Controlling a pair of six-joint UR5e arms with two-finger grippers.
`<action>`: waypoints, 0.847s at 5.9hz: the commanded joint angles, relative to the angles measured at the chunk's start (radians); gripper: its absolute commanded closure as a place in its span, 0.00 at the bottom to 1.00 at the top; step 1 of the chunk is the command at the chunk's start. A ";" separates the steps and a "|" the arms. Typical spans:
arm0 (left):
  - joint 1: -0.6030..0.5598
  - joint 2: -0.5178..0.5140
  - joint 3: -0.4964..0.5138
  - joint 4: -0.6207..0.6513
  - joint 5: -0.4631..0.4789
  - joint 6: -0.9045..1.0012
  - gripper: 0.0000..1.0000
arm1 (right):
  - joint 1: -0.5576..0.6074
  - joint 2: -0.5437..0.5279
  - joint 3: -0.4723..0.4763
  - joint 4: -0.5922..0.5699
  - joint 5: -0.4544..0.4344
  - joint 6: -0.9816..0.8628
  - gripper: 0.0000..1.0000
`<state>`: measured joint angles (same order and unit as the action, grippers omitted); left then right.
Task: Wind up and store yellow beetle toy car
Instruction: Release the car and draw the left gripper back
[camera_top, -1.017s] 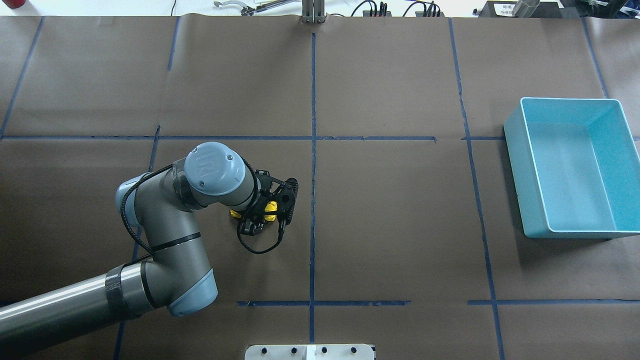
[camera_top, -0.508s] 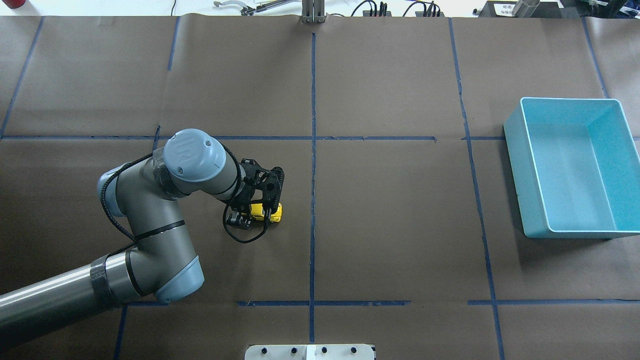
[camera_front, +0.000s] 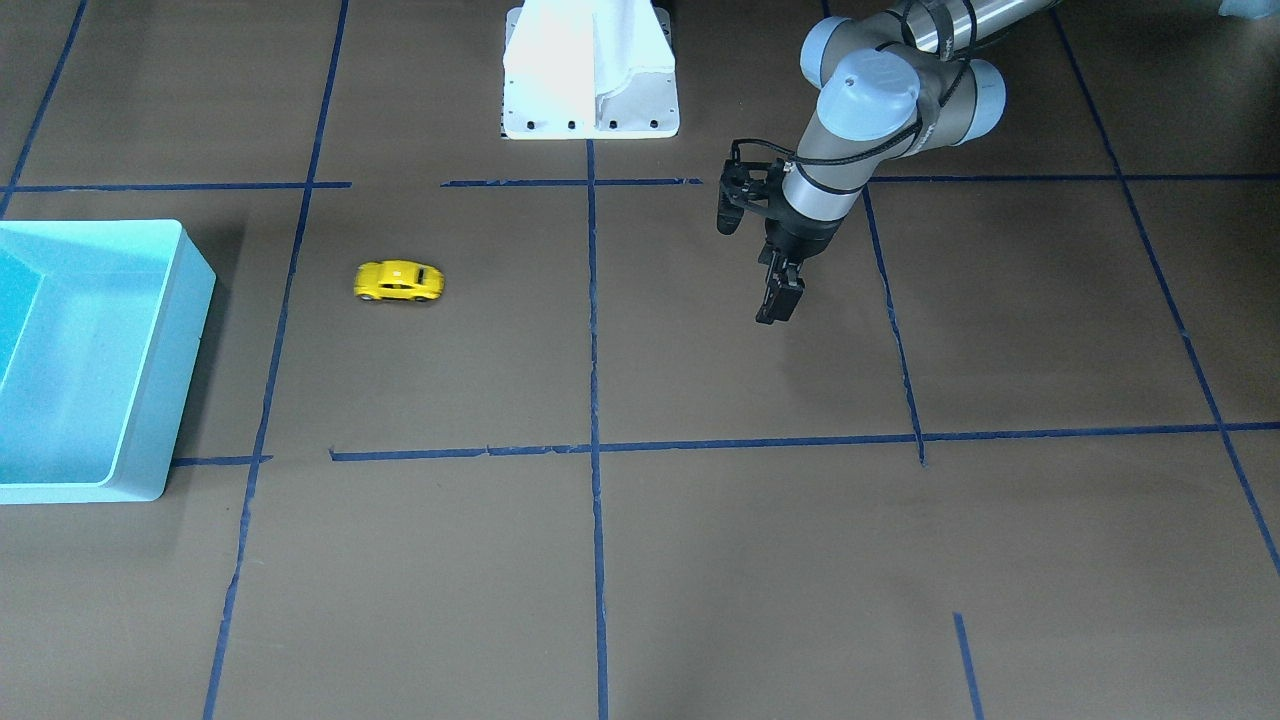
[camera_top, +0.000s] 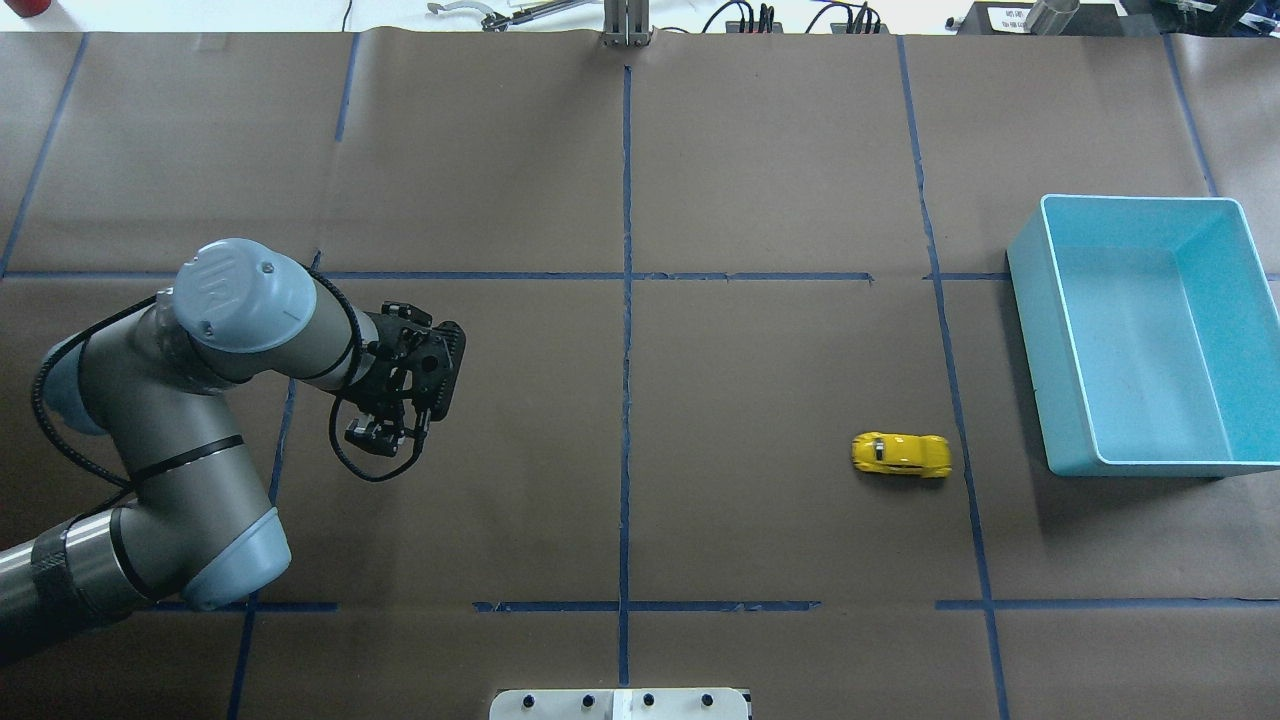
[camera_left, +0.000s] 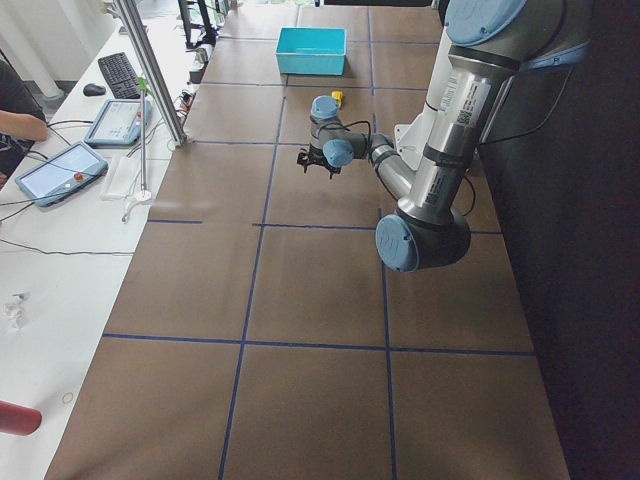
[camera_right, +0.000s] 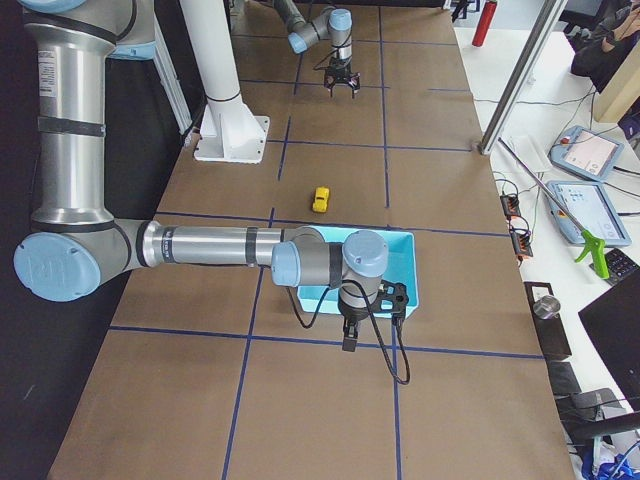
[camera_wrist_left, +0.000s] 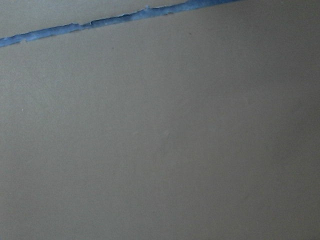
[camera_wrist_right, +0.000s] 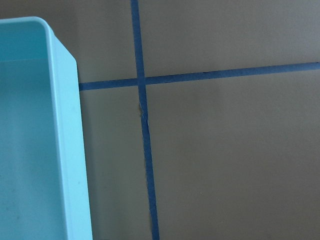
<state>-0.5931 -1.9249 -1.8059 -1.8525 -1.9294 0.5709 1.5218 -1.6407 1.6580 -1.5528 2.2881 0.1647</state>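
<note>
The tiny yellow beetle toy car, round on top with dark windows, stands on its wheels on the desk. The desk is covered in brown paper. The car is on the robot's right side of the desk, and nothing holds it. It is near the big light blue plastic bin, but it is outside the bin and does not touch it. A thin blue tape line on the paper runs between the car and the bin, just beside the car.

The black left gripper is well apart from the car, on the other half of the desk. It points down at the paper and has nothing in it. In the view from the right end of the desk, its two fingers look spread apart. Its own wrist camera sees only brown paper and a bit of blue tape.

The right gripper hangs just beside the bin, on the side away from the car. Its wrist camera sees the bin's edge and two crossing tape lines. Its fingers are spread apart.
</note>
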 joint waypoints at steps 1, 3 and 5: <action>-0.039 0.090 -0.082 0.001 0.000 0.055 0.00 | 0.000 0.010 -0.001 0.000 -0.002 0.004 0.00; -0.045 0.173 -0.162 0.001 0.000 0.057 0.00 | -0.026 0.071 0.009 -0.007 -0.002 0.012 0.00; -0.197 0.327 -0.257 0.040 -0.041 0.055 0.00 | -0.087 0.166 0.134 -0.207 -0.022 0.015 0.00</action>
<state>-0.7053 -1.6678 -2.0226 -1.8372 -1.9444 0.6261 1.4573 -1.5241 1.7240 -1.6568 2.2790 0.1777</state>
